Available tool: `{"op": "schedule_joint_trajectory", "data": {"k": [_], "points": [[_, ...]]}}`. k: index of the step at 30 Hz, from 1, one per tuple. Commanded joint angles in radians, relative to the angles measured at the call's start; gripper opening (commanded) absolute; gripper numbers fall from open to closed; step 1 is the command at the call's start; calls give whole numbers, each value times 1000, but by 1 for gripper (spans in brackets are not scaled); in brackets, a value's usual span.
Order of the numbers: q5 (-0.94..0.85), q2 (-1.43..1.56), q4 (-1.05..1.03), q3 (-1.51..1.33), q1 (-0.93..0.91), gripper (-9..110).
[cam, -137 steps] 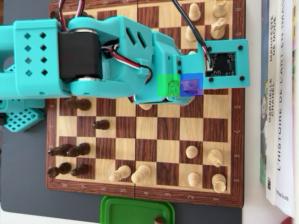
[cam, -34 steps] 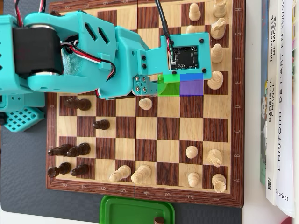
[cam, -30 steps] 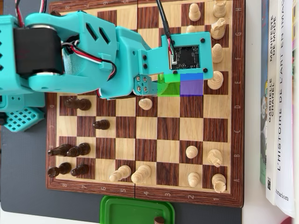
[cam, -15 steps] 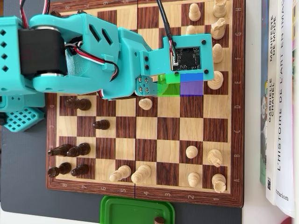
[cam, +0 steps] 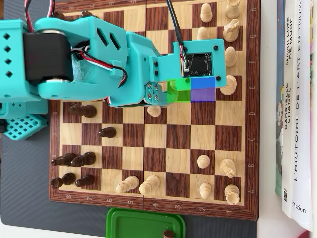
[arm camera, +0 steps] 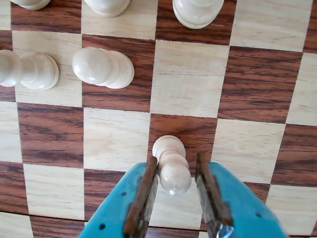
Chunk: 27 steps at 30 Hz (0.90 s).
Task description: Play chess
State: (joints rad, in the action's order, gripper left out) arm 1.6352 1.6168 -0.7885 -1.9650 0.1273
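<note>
wrist view: white pawn [arm camera: 170, 166] standing between the two teal fingers of the end effector [arm camera: 174, 191], base on a dark square of the chessboard [arm camera: 188, 84], head in the gap. fingers narrowly spread, left pad [arm camera: 146, 191] about touching the head, right pad [arm camera: 207, 191] with a sliver of gap showing; not clearly clamped, and no telling whether the grip is opening or closing. two more white pieces [arm camera: 103, 67] lying just beside each other up left, three more cut off at the top edge, all well apart from the fingers.

best approach for the step: close slowly and evenly, squeezing at the neck below the head rather than at the round top, where a slip would be likely. then lift straight up before any sideways travel.

overhead view: teal arm [cam: 89, 64] reaching across the top half of the board, covering the pawn and the fingers; only the camera board [cam: 199, 62] and green [cam: 174, 83] and blue [cam: 203, 89] overlay squares visible there. white pawn [cam: 154, 110] just below the wrist, near enough to be clipped on a low move. dark pieces [cam: 81, 109] at left, white ones at right, green lid [cam: 143, 224] below the board, books [cam: 297, 109] on the table beside it.
</note>
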Motion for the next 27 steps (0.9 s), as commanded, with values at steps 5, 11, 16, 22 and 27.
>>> {"op": "schedule_joint_trajectory", "data": {"k": [5,11,16,22,27], "points": [[-2,8,8,35,5,16],[-2,8,8,35,6,16],[-2,83,0,25,15,16],[-2,120,-2,21,17,16],[-2,146,-2,20,17,16]]}}
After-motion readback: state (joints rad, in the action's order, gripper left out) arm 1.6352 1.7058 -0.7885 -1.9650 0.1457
